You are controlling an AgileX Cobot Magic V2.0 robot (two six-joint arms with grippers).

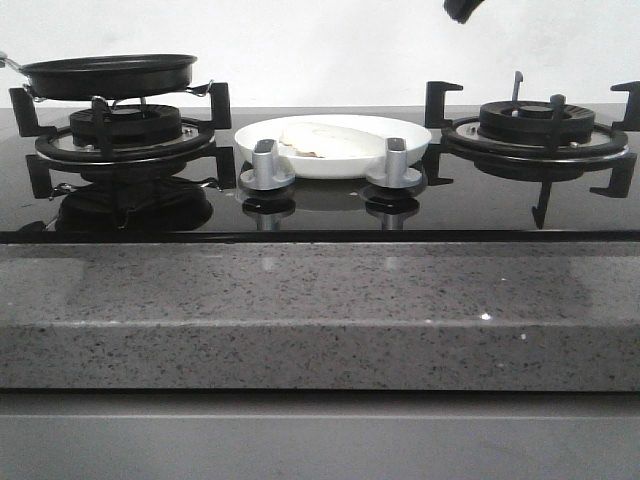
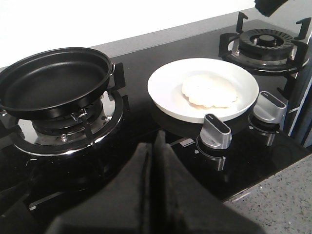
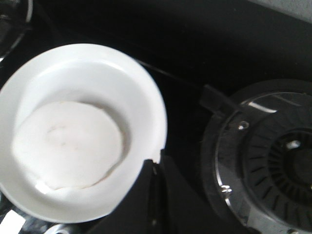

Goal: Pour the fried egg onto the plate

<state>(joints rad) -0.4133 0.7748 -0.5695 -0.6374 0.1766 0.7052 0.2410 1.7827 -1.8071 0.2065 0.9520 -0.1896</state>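
Fried egg resting on the plate, both claws closed on nothing.

We see the left gripper [image 2: 152,161] and right gripper [image 3: 155,187] pinched together, empty; beyond the two silver knobs [image 1: 268,165], the flat, pale cream fried egg [image 2: 209,91] lies inside the glossy round white plate [image 2: 165,80], and beside the plate the black frying pan [image 2: 53,80] holds nothing.

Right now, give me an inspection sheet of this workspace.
Surface: glossy black cooktop behind a speckled grey counter edge.
Job's things: fried egg lies on the plate, between the two burners; black frying pan sits empty on the left burner.
Clutter: nothing seen beyond two silver knobs.
Grippers: left gripper fingers together, holding nothing; right gripper likewise.
Cables: nothing seen.
Surroundings: plain white wall.
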